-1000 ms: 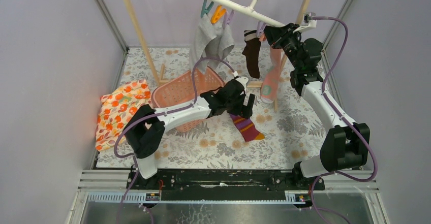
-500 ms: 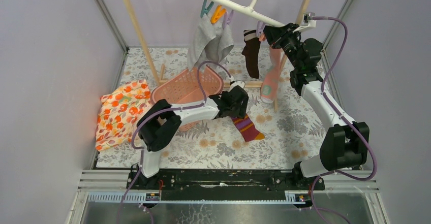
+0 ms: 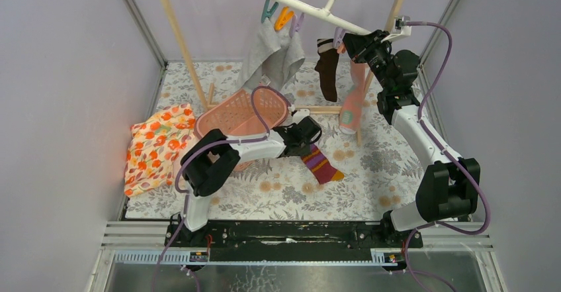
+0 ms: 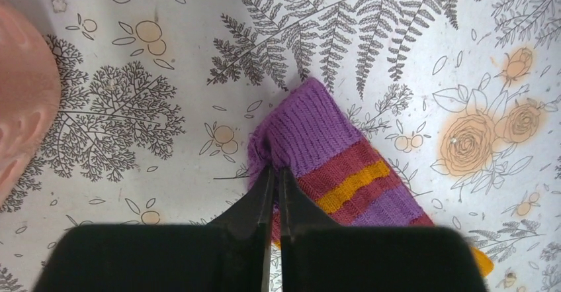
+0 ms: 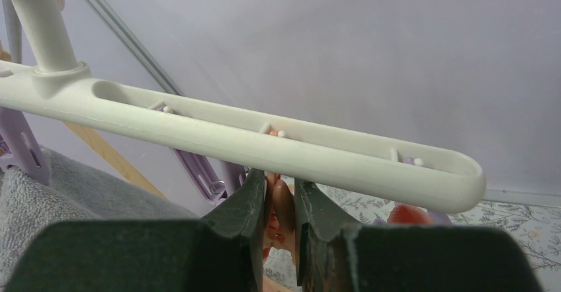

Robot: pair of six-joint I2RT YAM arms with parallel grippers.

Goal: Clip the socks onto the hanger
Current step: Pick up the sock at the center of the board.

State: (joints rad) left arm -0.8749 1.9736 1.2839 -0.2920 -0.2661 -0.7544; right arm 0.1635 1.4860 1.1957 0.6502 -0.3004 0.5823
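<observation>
The purple sock [image 3: 323,166] with dark red and orange stripes lies flat on the floral table, its cuff [image 4: 311,123] pointing away from me. My left gripper [image 3: 305,147] [image 4: 274,168] is down at that cuff and shut, pinching the cuff's left edge. The white bar hanger [image 3: 311,10] [image 5: 264,143] hangs tilted from the rack's top rail. Just under its right half, my right gripper [image 3: 349,40] [image 5: 278,176] is shut on an orange clip [image 5: 283,206]. A purple clip [image 5: 205,173] hangs just left of it.
A grey cloth, a dark brown sock [image 3: 328,67] and a long pink sock [image 3: 352,103] hang from the hanger. A pink basket [image 3: 241,113] sits left of the left gripper, with an orange-patterned cloth [image 3: 155,146] further left. Wooden rack posts [image 3: 178,34] stand behind.
My left gripper dropped onto the purple sock's cuff and went from open to shut on it. The right arm has stayed where it was.
</observation>
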